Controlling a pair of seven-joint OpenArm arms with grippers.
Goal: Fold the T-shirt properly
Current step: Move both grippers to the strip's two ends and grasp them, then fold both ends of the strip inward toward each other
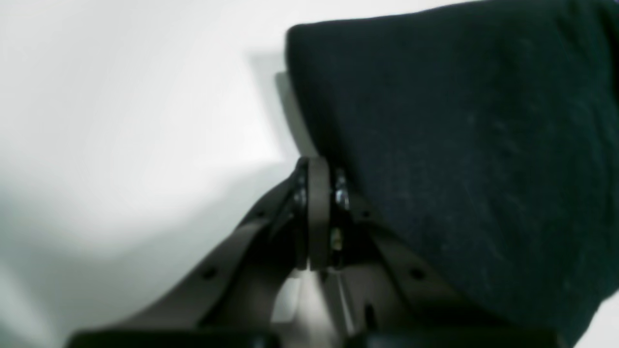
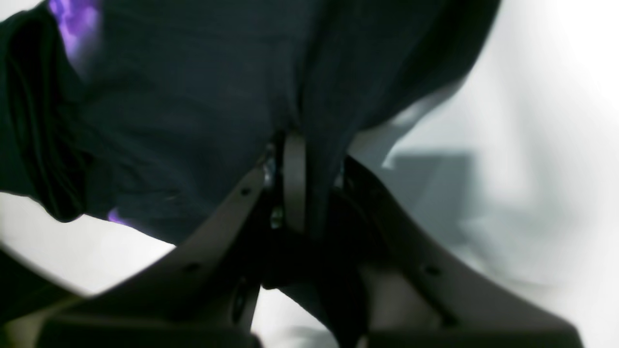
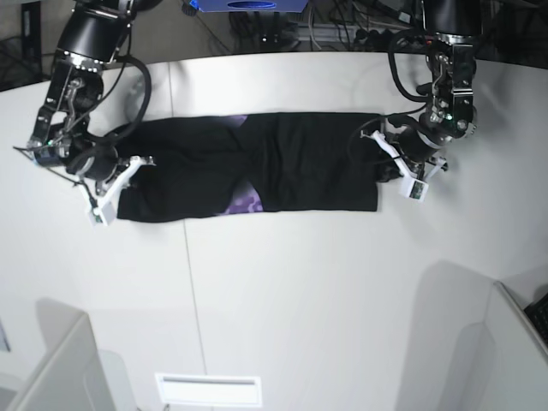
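Observation:
The black T-shirt [image 3: 291, 163] lies as a long band across the white table [image 3: 282, 291], with a patch of purple print [image 3: 248, 203] showing near its front edge. At the band's right end, my left gripper [image 3: 384, 158] is shut on the cloth's edge. In the left wrist view its jaws [image 1: 321, 164] are pressed together, with the T-shirt [image 1: 459, 145] draped from them to the right. My right gripper [image 3: 128, 171] is at the band's left end. Its jaws [image 2: 304, 140] are closed on a fold of the T-shirt [image 2: 193, 96], with purple print [image 2: 72, 19] at top left.
A seam in the table [image 3: 186, 274] runs from the shirt toward the front. A white slotted panel [image 3: 208, 390] sits at the front edge. Grey partitions stand at the front left [image 3: 51, 368] and front right [image 3: 514, 342]. Cables [image 3: 342, 26] crowd the back.

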